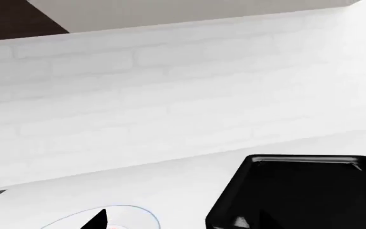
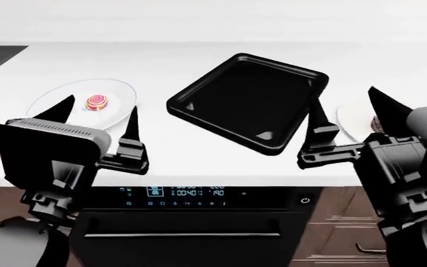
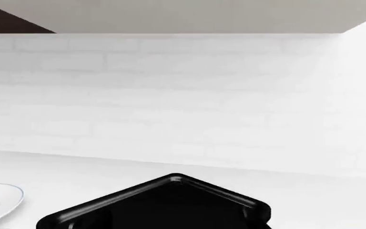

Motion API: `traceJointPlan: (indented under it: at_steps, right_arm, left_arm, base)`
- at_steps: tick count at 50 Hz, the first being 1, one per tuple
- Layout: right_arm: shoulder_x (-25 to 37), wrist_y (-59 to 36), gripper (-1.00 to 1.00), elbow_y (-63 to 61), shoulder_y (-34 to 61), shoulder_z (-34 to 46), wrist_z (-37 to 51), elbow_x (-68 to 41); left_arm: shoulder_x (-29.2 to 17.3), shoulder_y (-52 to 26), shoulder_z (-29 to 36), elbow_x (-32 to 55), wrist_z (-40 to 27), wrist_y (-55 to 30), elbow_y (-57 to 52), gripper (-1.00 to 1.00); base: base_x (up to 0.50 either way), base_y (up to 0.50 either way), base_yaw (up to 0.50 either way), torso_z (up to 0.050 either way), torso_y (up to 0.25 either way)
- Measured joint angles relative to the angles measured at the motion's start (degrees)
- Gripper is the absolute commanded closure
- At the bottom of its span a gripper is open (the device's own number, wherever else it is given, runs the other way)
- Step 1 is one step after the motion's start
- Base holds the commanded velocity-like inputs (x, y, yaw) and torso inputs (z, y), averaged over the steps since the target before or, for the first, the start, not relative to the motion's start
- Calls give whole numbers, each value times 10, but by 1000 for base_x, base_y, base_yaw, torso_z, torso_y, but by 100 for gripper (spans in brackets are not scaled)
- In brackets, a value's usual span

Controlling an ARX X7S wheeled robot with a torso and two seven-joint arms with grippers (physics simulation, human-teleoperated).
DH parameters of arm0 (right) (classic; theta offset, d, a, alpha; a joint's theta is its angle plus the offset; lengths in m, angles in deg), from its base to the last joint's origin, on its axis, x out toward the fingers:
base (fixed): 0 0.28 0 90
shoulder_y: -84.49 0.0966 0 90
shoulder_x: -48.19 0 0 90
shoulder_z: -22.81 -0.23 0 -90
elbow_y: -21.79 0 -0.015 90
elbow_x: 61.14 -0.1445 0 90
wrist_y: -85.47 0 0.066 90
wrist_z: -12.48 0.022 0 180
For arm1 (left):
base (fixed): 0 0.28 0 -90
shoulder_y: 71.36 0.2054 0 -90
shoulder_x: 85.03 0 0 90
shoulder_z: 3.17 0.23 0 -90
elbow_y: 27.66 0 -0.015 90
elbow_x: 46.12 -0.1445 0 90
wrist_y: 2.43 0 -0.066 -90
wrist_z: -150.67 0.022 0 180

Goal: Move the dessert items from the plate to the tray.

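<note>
White worktop (image 2: 198, 150) runs across my head view, with a pale brick wall (image 3: 183, 95) behind it in both wrist views. On the left side of that worktop I see the swirl lollipop (image 2: 98, 102), pink and orange, lying on a clear plate (image 2: 50, 95). My left wrist view catches only the plate's rim and a sliver of something pinkish at the frame's edge. I cannot make out the stick from here.

Just beside the plate, toward the middle, lies the tray (image 2: 247, 103), glossy black, turned at an angle to the worktop edge, with nothing on it. Both wrist views show much of it.

At the tray's right, partly hidden behind my right arm, I see the edge of a second plate (image 2: 344, 118) with something dark on it; I cannot tell what it is.

My left tool (image 2: 96, 117) hovers near the first plate with its 2 fingers spread wide, holding nothing. My right tool (image 2: 351, 114) hangs at the tray's right edge, fingers likewise spread and empty.

Below the worktop's front edge sits an oven (image 2: 191, 222) with a lit display panel.
</note>
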Motion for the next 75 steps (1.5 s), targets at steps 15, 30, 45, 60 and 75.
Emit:
traceJointPlan:
  at_steps: [15,30,45,60,75]
  right_arm:
    - [86,-153,-100,79,176,-37,120,-202]
    - [124,-180,-100,145,247,-26,181,-291]
    - [140,-181,-100,178,292,-6,208,-335]
    - [135,-192,-100,239,315,-13,312,-412]
    - [158,-189,-100,282,322,33,368,-450]
  left_arm:
    - [-51,-209,-107,193,-101,-266,22,-100]
    - [-114,-298,-128,398,-245,-330,75,-100]
    - [-154,-325,-117,501,-321,-333,103,-100]
    - [-175,-326,-102,544,-349,-320,113,-100]
    - [-205,-330,-100,582,-366,-321,136,-100]
  base:
    - [263,-388,0,0,0]
    - [500,16,0,0,1]
    - [367,222,0,0,1]
    - [-95,76,0,0,0]
    - [-61,45,0,15,46]
